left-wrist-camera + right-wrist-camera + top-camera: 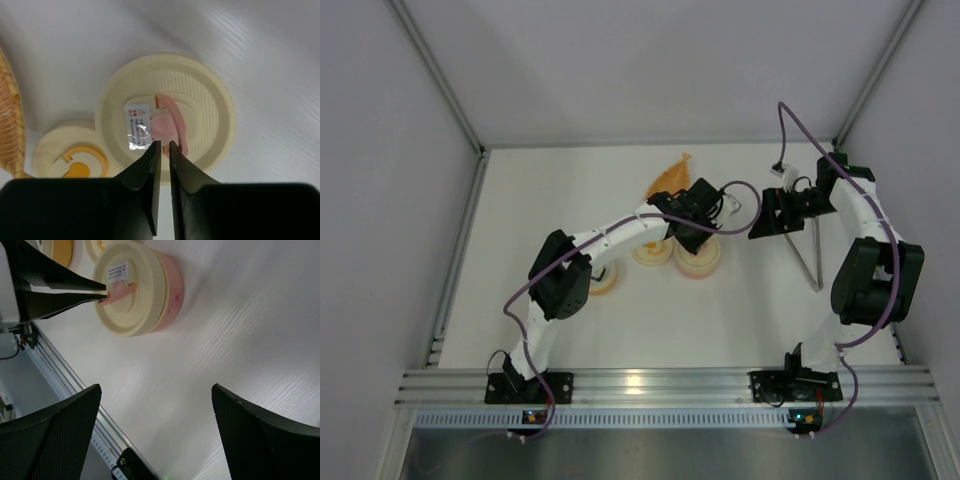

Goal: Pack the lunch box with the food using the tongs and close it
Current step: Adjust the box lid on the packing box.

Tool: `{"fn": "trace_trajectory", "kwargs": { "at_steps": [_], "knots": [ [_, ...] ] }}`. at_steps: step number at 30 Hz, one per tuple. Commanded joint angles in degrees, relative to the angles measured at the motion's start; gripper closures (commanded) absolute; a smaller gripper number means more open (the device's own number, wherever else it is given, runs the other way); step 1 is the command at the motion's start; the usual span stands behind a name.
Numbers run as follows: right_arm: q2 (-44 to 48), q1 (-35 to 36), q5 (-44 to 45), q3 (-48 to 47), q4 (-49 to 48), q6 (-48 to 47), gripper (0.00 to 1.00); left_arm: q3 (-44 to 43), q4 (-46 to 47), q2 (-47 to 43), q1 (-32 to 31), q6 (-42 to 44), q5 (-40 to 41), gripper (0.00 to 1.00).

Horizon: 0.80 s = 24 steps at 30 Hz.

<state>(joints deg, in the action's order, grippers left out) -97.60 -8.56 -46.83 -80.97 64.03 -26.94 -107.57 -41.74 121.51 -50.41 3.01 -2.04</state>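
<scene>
The lunch box (167, 295) is a round pink tub with a ribbed cream lid (205, 100), standing mid-table (700, 262). My left gripper (165, 145) hangs over it, its jaws shut beside the pink handle (167, 122) in the lid's centre. The right wrist view shows the same shut jaws from the side, with the left gripper (104, 294) tips by the handle. The tongs (816, 284) lie flat on the table to the right. Above their upper end my right gripper (156, 387) hovers open and holds nothing. No food shows in any view.
An orange woven leaf-shaped tray (670, 178) lies behind the lunch box. Two more cream round pieces stand left of it, one (650, 252) beside the box with a yellow handle (80, 167), one (603, 280) under the left forearm. The aluminium rail (650, 385) borders the near edge.
</scene>
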Motion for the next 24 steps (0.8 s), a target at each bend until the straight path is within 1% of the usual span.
{"fn": "trace_trajectory", "kwargs": {
  "at_steps": [1,7,12,14,16,17,18,19,20,21,22,23,24],
  "knots": [
    [0.5,0.6,-1.4,0.1,-2.8,-0.4,0.1,-2.2,-0.4,0.9,-1.5,0.3,0.5,0.84],
    [0.2,0.5,-1.8,0.4,-2.9,-0.5,0.1,1.1,1.4,1.4,-4.2,1.0,1.4,0.84],
    [0.1,0.5,-3.2,0.9,-2.7,-0.7,0.1,1.7,1.5,2.7,-4.2,0.7,4.1,0.86],
    [0.0,0.6,-4.8,1.1,-2.3,-1.4,0.1,1.7,1.6,1.2,-3.9,0.8,4.2,0.84],
    [0.1,0.6,-6.9,1.2,-2.4,-1.7,0.12,0.6,2.0,-1.7,-2.9,0.7,2.6,0.75],
    [0.0,0.7,-7.5,1.2,-2.5,-2.1,0.12,-0.4,1.6,-2.8,-2.4,2.1,2.1,0.68],
    [0.0,1.3,-8.1,1.2,-2.8,-2.1,0.14,-1.5,0.3,-4.0,-1.4,3.3,-0.1,0.51],
    [0.0,1.6,-8.6,1.0,-2.9,-2.0,0.16,-2.1,0.3,-5.6,-0.7,4.5,-2.5,0.45],
    [0.0,2.3,-8.6,1.0,-3.2,-1.5,0.16,-2.6,0.5,-9.2,0.4,5.6,-3.9,0.38],
    [0.0,4.1,-8.2,0.8,-4.4,-0.8,0.17,-3.2,-0.2,-10.8,2.5,6.5,-5.3,0.29],
    [0.2,5.4,-6.1,0.8,-5.4,0.0,0.17,-4.0,-1.2,-12.0,3.4,6.7,-7.7,0.26],
    [0.5,6.8,-4.9,0.9,-6.6,2.1,0.17,-5.6,-2.5,-13.7,4.3,7.5,-8.4,0.24],
    [0.7,9.9,-3.5,1.2,-9.3,3.4,0.17,-6.1,-4.0,-14.4,5.7,7.9,-9.0,0.23]
  ]
}}
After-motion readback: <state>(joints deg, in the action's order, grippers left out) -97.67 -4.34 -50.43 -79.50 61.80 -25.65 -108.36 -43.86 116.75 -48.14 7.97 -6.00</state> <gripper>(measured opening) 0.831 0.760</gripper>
